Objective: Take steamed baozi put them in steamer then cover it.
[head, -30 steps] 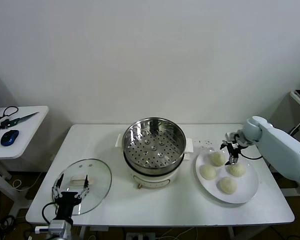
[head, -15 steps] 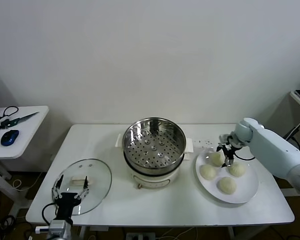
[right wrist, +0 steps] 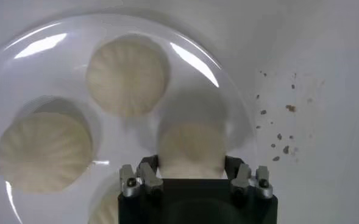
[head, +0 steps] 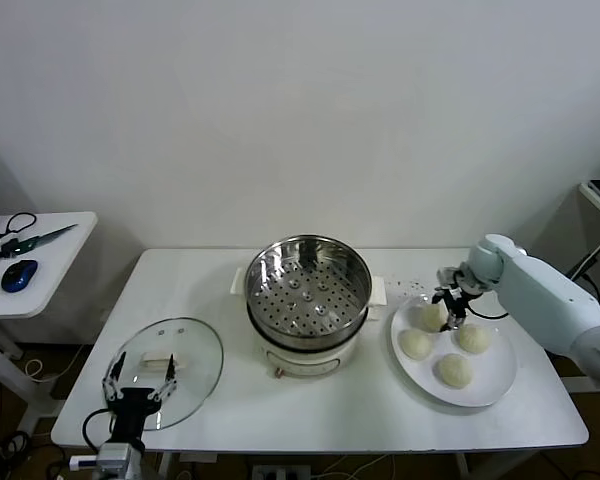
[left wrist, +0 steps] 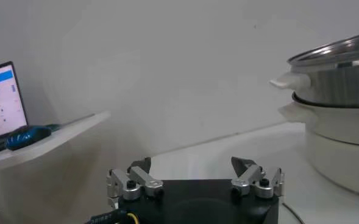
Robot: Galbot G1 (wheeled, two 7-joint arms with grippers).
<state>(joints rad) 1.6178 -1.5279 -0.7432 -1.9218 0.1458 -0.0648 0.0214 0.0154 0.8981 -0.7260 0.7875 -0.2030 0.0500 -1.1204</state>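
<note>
Right wrist view: right end effector (right wrist: 190, 178) wide open, fingers straddling the rearmost steamed baozi (right wrist: 191, 150), not yet closed. Three others sit on the plate (head: 497, 375) right of the empty steamer (head: 308, 290). Risk: soft dough dents or slips if squeezed off-centre. Left end effector (head: 139, 381) parked open over the lid (head: 198, 349) on the bench (head: 360, 415).

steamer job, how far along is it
Nothing is loaded: the steamer basket is bare and all four steamed baozi sit on the white plate. In hand: the right end effector is open over the rearmost bun, its fingers either side, not closed. Left: move all four, then fit the glass lid, lying by the open, idle left end effector.
</note>
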